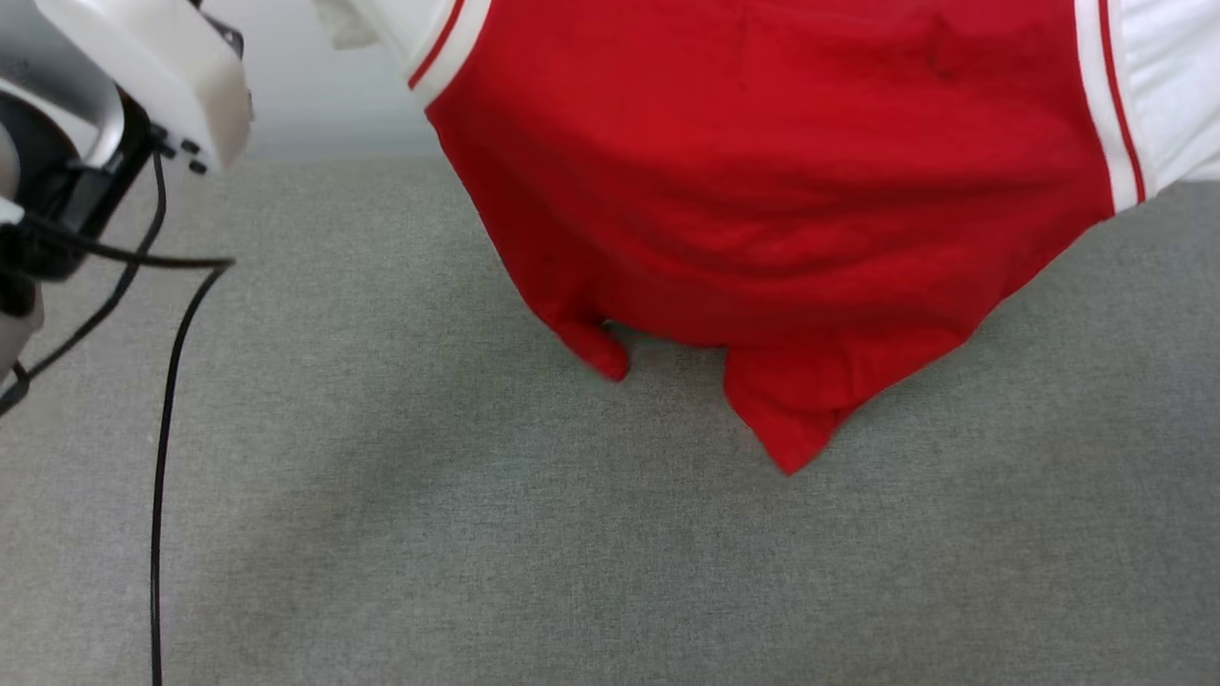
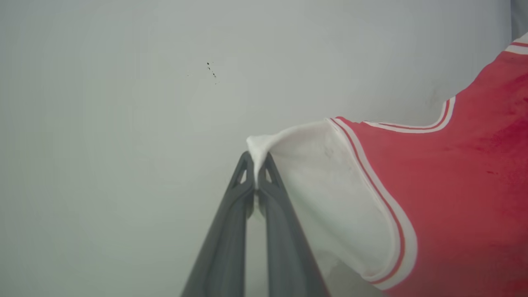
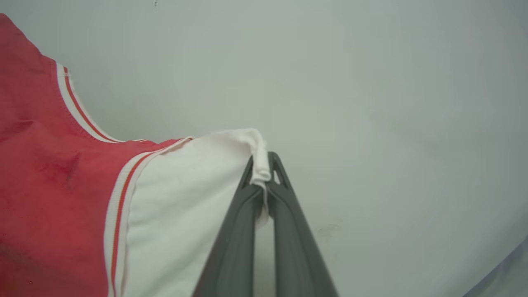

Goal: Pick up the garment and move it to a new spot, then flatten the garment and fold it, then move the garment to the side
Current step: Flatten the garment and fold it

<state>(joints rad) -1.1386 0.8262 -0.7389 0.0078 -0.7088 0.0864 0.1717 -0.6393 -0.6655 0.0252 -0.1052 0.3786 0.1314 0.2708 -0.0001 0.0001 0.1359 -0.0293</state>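
A grey woven surface (image 1: 610, 572) filled the lower part of the head view, and behind it we saw a plain pale wall (image 2: 123, 123) that also backed both wrist views. Over that surface the garment (image 1: 782, 191) hung spread between the two arms, its red body facing us with no lettering on the side we could see. Its lower hem drooped in two red points towards the grey cloth; we could not tell whether those points touched it or hung just above.

The white sleeve on the robot's left (image 2: 321, 185) and the white sleeve on its right (image 3: 185, 206) were each pulled out sideways, away from the red body. At the upper left of the head view we saw the pale forearm (image 1: 143, 76) of the left arm, with black cables (image 1: 162, 429) trailing down from it.

The left gripper (image 2: 256, 167) was pinched tight on the outer edge of its sleeve, a small bunch of white cloth poking out past the fingertips. The right gripper (image 3: 262, 165) was clamped the same way on the rolled edge of the other sleeve. Red-and-white striped trim (image 2: 396, 222) ran along the seam where each sleeve met the body.
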